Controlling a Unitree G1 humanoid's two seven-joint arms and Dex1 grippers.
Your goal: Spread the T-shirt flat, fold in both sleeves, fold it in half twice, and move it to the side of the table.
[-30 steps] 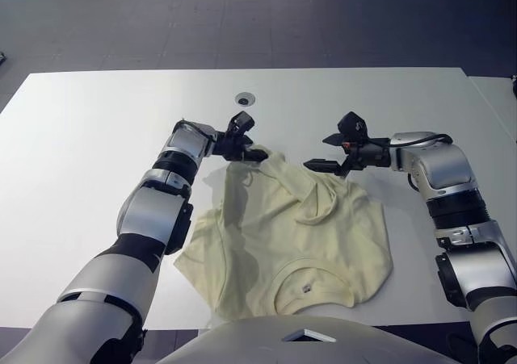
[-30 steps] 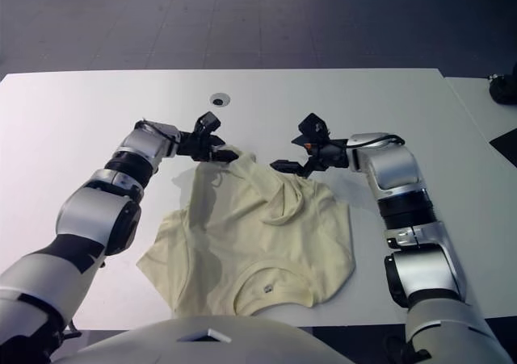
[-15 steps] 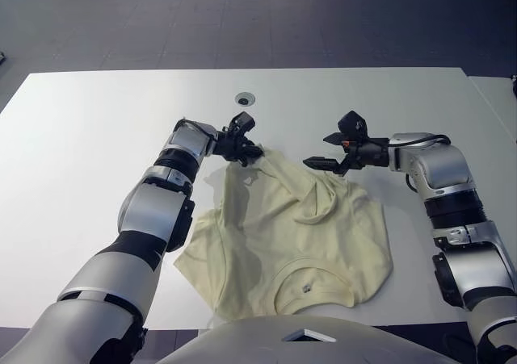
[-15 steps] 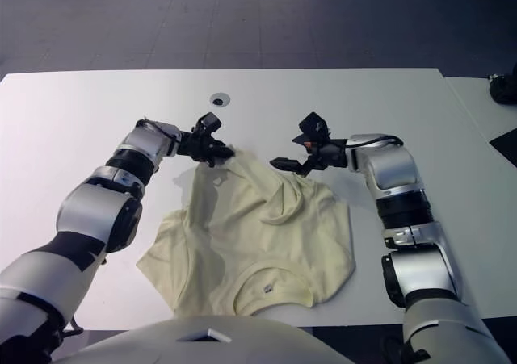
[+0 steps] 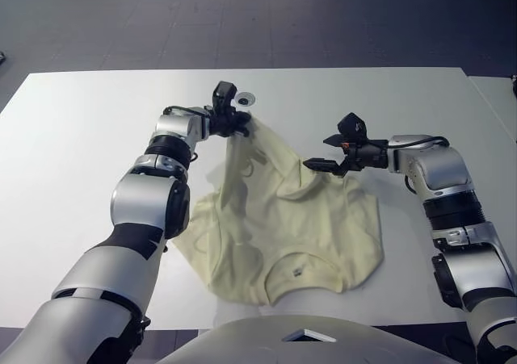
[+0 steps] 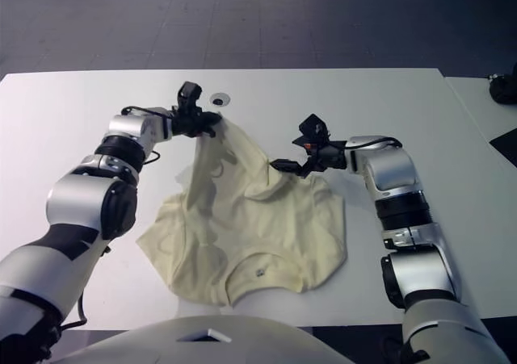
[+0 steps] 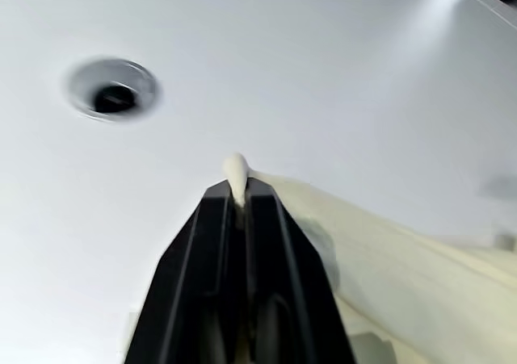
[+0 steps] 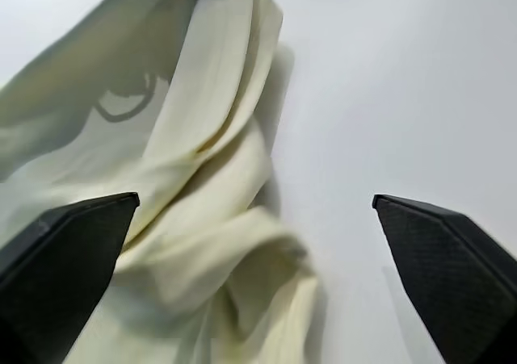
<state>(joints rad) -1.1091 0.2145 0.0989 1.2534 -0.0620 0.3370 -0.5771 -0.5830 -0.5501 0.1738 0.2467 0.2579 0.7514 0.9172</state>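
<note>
Two black fingers (image 7: 202, 251) pinch creased, pale-yellow T-shirt (image 5: 291, 227).

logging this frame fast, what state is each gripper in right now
Left gripper: shut on a pinched corner of the T-shirt, held up off the table.
Right gripper: open, jaws wide apart at the T-shirt's edge, gripping nothing.

The white rectangular table (image 5: 81, 138) carries a crumpled pale yellow T-shirt (image 5: 299, 227) from its middle to its near edge, with a small round grey-rimmed hole (image 5: 245, 99) near its far edge.
</note>
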